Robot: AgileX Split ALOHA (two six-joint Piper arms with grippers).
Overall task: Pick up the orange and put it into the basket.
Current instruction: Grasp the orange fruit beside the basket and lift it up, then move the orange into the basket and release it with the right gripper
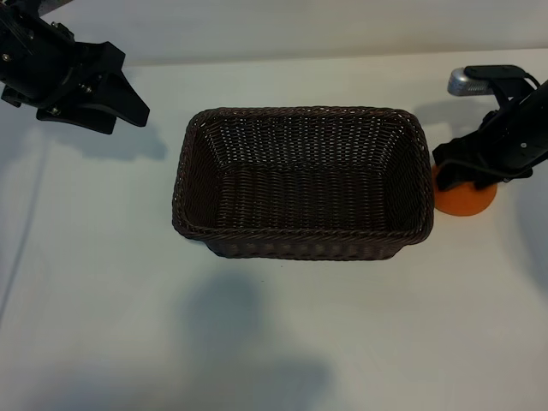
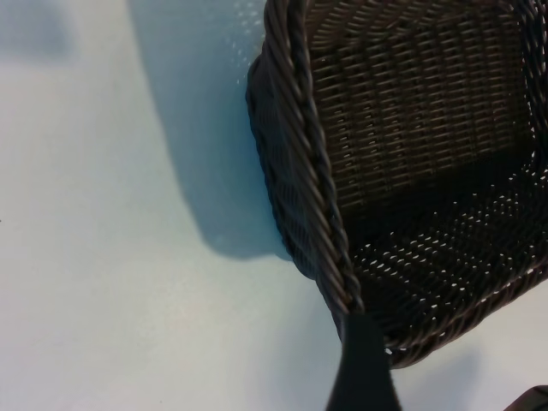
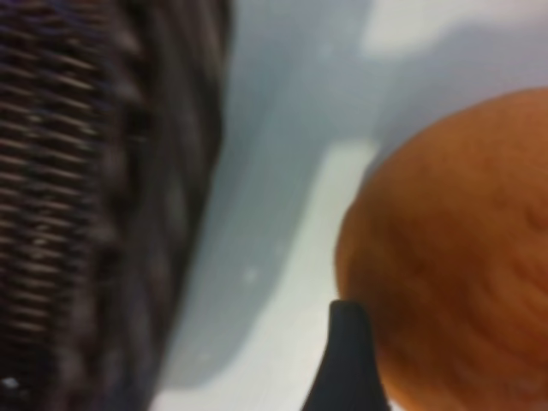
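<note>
Beside the basket (image 1: 304, 181), the orange (image 1: 467, 202) sits under the right gripper (image 1: 469, 171), jaws parted around nothing yet; firm, light and rollable, best pinched across its middle.

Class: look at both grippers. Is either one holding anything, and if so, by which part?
Nothing is held. The right gripper is open over the orange on the table; the left gripper is open, parked away from the basket.
</note>
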